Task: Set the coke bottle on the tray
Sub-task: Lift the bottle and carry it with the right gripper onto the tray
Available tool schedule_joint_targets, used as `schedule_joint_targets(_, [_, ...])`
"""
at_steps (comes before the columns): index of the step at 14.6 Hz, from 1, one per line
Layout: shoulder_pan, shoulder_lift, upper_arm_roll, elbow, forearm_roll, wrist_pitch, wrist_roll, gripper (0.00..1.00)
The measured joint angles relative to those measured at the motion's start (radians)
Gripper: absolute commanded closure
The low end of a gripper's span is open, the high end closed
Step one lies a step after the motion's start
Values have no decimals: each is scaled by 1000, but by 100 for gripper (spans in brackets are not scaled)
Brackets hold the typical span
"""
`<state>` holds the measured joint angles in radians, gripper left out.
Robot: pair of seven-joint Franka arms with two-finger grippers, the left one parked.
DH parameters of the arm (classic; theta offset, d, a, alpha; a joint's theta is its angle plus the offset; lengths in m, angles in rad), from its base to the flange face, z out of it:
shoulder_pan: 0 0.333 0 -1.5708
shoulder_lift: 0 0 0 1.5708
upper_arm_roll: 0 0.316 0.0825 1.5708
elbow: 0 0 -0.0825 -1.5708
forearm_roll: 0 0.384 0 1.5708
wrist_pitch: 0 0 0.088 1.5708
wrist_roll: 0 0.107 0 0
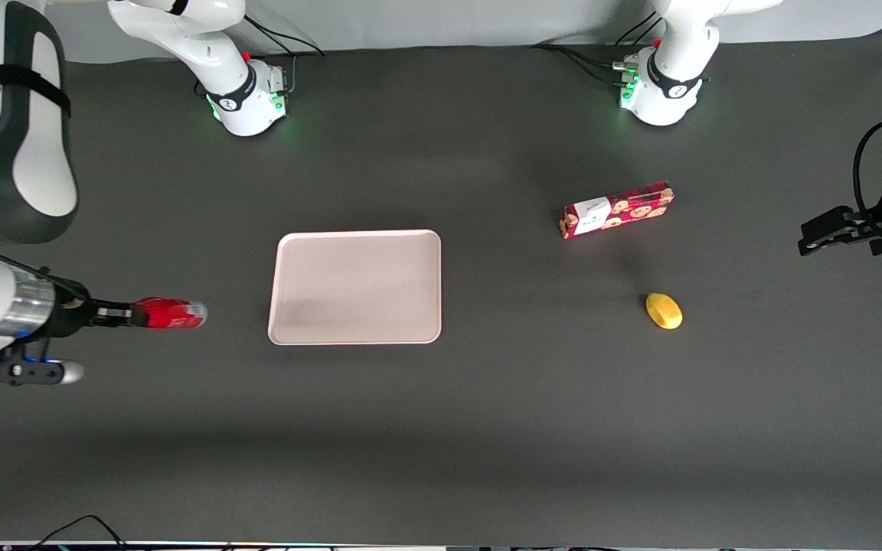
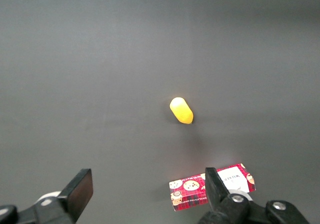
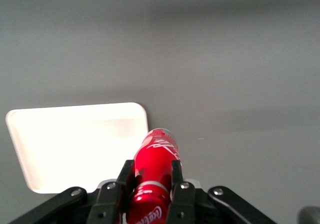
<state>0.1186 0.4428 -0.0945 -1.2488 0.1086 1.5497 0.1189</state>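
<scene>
Front view: nearest the camera is bare dark table (image 1: 441,459). My gripper (image 1: 137,314) hangs toward the working arm's end, beside the large flat beige-pink tray (image 1: 355,287) with rounded corners and well apart from its rim. It is clamped on the small bright red coke bottle (image 1: 171,314), which hangs upright in the grip, silvery base toward the tray. Risk as I judge it: a round bottle held upright may roll off if released flat or too near the rim.

Left wrist view: a yellow oval fruit-like thing (image 2: 181,110) and a long red box printed with cookies (image 2: 212,186) lie near each other. Both are well apart from the tray, toward the parked arm's end. Neither is in my path.

Right wrist view: both fingers (image 3: 176,179) press the bottle's sides. The tray's corner shows just beside the bottle, nothing between them. A loose pinch could let it slip mid-carry.
</scene>
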Motion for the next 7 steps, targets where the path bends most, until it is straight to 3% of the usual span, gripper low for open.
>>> schedule_joint_targets(3, [7, 5, 44, -52, 38, 64, 84, 100])
schedule_joint_targets(7, [9, -3, 158, -183, 40, 232, 256, 100])
